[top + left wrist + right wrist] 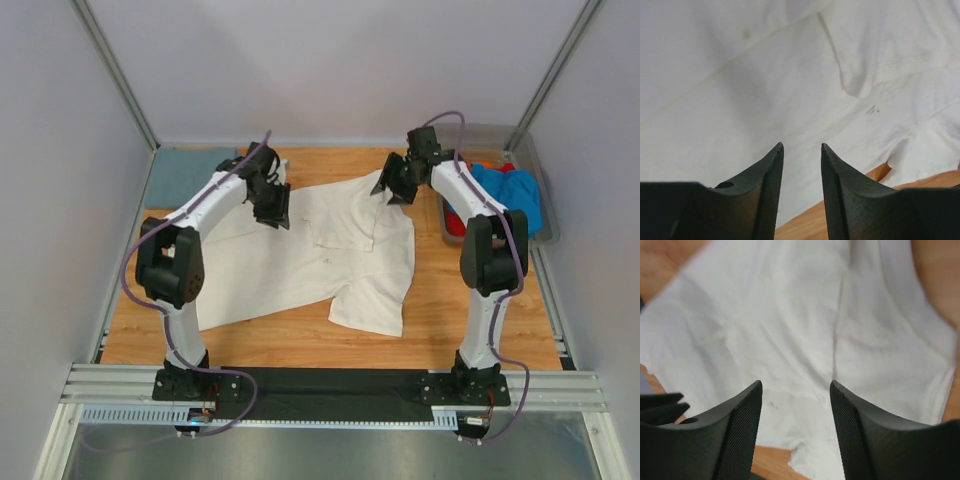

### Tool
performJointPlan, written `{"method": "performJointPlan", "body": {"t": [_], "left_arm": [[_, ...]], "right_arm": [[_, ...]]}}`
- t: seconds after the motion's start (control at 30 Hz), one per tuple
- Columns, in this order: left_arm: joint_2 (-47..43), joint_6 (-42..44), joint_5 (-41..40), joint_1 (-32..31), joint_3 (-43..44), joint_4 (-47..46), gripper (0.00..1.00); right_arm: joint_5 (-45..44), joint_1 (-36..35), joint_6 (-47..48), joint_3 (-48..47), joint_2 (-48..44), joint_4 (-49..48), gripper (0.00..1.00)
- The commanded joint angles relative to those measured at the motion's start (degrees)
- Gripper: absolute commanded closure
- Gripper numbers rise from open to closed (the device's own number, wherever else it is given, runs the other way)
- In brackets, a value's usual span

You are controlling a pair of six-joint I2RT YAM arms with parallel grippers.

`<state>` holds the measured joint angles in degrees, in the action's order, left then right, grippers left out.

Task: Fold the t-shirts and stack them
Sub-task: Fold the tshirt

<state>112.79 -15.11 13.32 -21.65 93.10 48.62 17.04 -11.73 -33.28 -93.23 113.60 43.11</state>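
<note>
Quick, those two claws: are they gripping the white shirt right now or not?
Left gripper: open, nothing between its fingers, over the cream-white t-shirt.
Right gripper: open, also empty, over the same t-shirt.

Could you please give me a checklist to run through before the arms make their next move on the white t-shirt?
1. Left gripper free of cloth: ok, jaws apart, nothing between them.
2. Right gripper free of cloth: ok, jaws apart and empty.
3. Cream-white t-shirt fully on the table: ok.
4. Cream-white t-shirt lying smooth: not ok, it is wrinkled, with a flap doubled over near its far edge.
5. Grey-blue t-shirt clear of the work area: ok, it lies at the far left corner.
6. Other shirts contained: ok, the blue t-shirt and the orange-red t-shirt sit in the bin.
</note>
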Motion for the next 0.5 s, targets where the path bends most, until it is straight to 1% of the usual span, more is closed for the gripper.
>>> {"method": "performJointPlan", "body": {"t": [0.0,0.03,0.07,0.1,0.17,0.23,0.27,0.33,0.37,0.43,0.47], "left_arm": [[-8.02,-0.44,-2.68,4.94,-3.52,-3.26,0.58],[-8.55,-0.53,-3.73,7.73,-4.41,-3.88,0.60],[-9.42,-0.53,-4.44,9.07,-6.07,-5.36,0.61],[-9.78,-0.53,-5.14,10.30,-6.70,-6.07,0.62],[-10.48,-1.49,-7.07,14.07,-8.62,-8.70,0.64],[-10.49,-3.33,-6.39,16.89,-9.42,-10.12,0.66],[-10.49,-4.30,-5.68,19.69,-9.78,-11.52,0.67],[-10.66,-6.41,-3.84,21.29,-11.79,-13.19,0.68],[-10.92,-6.85,-3.39,24.26,-13.19,-14.59,0.68],[-10.75,-7.12,-2.78,26.12,-14.08,-15.48,0.68],[-10.40,-7.04,-2.86,26.83,-14.35,-15.83,0.69]], "right_arm": [[-6.66,2.05,4.10,-13.97,9.14,-3.20,0.41],[-6.75,2.23,4.10,-16.61,11.10,-3.38,0.39],[-6.84,2.32,4.10,-22.11,13.03,-3.73,0.37],[-7.10,2.41,4.10,-24.08,16.09,-3.82,0.35],[-7.28,2.41,4.36,-26.56,18.23,-6.97,0.30],[-7.55,2.58,4.19,-27.53,20.25,-9.35,0.30],[-7.46,2.50,4.27,-27.70,20.78,-10.58,0.30],[-7.63,2.59,4.89,-29.02,22.53,-12.43,0.30],[-8.07,2.59,5.15,-29.55,23.15,-13.14,0.33],[-7.72,3.02,4.89,-30.86,25.08,-13.93,0.37],[-7.03,3.20,4.80,-31.39,25.79,-14.28,0.41]]}}
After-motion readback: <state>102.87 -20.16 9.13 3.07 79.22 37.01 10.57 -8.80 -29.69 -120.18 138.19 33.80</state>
